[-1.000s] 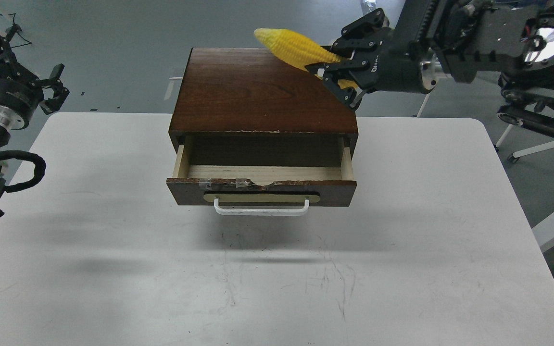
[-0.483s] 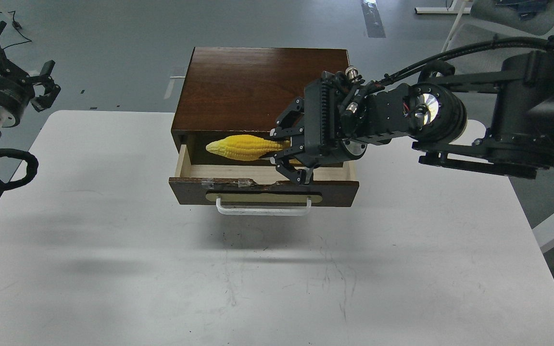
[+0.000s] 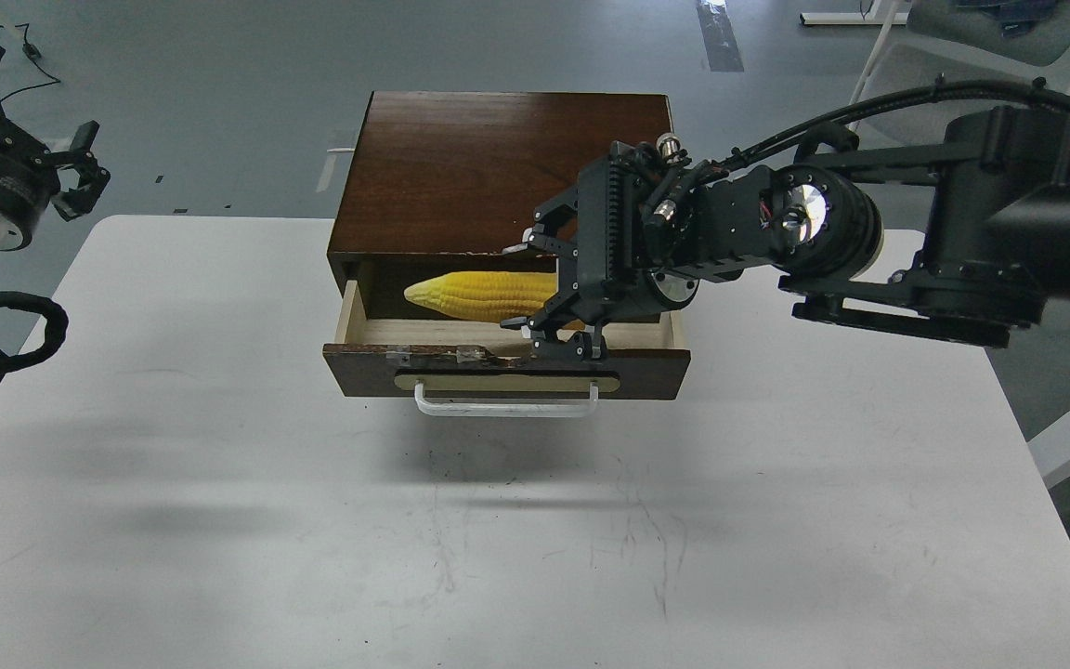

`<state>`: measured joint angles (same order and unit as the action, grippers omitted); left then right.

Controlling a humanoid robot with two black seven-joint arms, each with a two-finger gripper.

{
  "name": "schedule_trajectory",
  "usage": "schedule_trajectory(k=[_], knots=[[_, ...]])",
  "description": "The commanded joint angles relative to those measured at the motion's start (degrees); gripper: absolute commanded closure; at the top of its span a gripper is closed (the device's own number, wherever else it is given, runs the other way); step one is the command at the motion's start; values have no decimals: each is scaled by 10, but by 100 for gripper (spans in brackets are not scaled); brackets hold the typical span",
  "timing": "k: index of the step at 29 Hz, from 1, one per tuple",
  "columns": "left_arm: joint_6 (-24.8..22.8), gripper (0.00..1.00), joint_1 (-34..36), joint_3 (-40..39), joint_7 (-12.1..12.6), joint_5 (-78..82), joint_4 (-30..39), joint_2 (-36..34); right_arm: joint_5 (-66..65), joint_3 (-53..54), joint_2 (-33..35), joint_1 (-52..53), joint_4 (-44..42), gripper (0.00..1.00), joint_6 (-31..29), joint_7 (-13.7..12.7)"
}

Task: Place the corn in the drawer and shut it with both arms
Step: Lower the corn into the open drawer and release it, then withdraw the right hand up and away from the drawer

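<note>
Corn sits over the open drawer, my right claw spread around its butt end. Release step, I judge. Left claw parked off the bench, apparently open. Next: withdraw, push shut.

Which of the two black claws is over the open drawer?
The right end effector, over the open drawer with its fingers spread around the corn. The left end effector hangs far off, beyond the table's left corner.
</note>
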<state>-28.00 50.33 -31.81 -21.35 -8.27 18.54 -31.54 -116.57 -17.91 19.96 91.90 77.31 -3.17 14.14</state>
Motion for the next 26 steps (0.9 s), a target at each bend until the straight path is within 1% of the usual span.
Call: schedule_trajectory(k=[1, 4, 5, 6, 8, 9, 11, 13, 15, 16, 17, 19, 20, 23, 24, 25, 26], knots=[[0, 2, 0, 0, 0, 0, 0, 1, 2, 7, 3, 0, 0, 28, 1, 0], [0, 2, 1, -1, -2, 0, 0, -1, 12, 23, 14, 5, -2, 27, 2, 0], [0, 2, 2, -1, -2, 0, 0, -4, 26, 46, 22, 6, -6, 25, 2, 0], [0, 2, 2, -1, -2, 0, 1, -11, 47, 70, 31, 4, -12, 20, 1, 0], [0, 3, 2, -1, -4, 0, 4, -17, 77, 91, 38, 1, -23, 13, 2, 0], [0, 3, 2, 0, -4, 1, 7, -19, 100, 103, 42, 0, -32, 10, 2, 0], [0, 8, 4, 0, -4, 2, 21, -27, 197, 120, 48, -1, -65, 5, 2, 0], [0, 9, 10, 0, -4, 4, 25, -36, 247, 120, 52, 2, -87, 4, 2, 2], [0, 10, 18, 3, -4, 29, 49, -49, 305, 125, 60, 5, -127, 2, 2, 5], [0, 20, 20, 3, -7, 58, 74, -57, 348, 131, 71, 4, -149, 1, 1, 7], [0, 31, 20, 3, -11, 94, 98, -67, 411, 133, 89, -1, -165, 1, 1, 7], [0, 38, 20, 3, -18, 123, 117, -74, 471, 132, 104, -3, -175, 1, 0, 7], [0, 47, 21, 3, -26, 151, 133, -77, 533, 132, 115, -7, -181, 1, 0, 7], [0, 54, 35, 2, -28, 205, 170, -91, 652, 135, 140, -25, -182, 1, 0, 6], [0, 59, 40, 2, -30, 234, 206, -107, 704, 136, 160, -34, -186, 1, 1, 5], [0, 65, 40, 2, -31, 248, 231, -116, 727, 136, 166, -37, -190, 1, 1, 5], [0, 77, 42, 0, -38, 280, 291, -140, 771, 138, 175, -50, -199, 1, 3, 6]])
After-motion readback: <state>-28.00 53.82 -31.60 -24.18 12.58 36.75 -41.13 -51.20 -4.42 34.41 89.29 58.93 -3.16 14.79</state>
